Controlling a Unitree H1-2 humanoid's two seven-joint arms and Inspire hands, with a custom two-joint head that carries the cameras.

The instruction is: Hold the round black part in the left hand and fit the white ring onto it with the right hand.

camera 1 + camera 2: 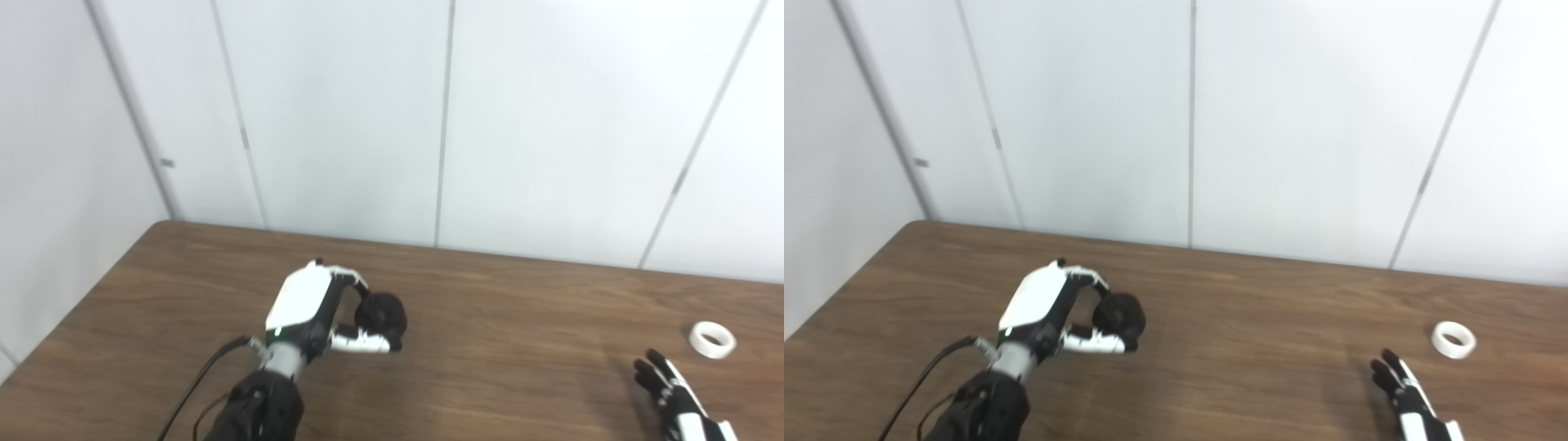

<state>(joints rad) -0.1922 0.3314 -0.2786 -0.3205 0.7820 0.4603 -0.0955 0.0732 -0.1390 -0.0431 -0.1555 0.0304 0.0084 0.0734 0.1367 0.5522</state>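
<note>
Left hand (pixel 318 312): fingers and thumb closed around the round black part (pixel 383 315), just above the wooden table (pixel 490 343).
Right hand (pixel 674 395): empty, fingers spread, low at the table's right.
White ring (pixel 712 339): flat on the table, near the right hand's fingertips, untouched.

Ring (pixel 712 339) lies on table (pixel 490 367), right of the part (pixel 383 315).

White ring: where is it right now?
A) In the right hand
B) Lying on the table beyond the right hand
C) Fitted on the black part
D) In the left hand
B: the white ring lies on the table, clear of the right hand, which holds nothing.
</note>
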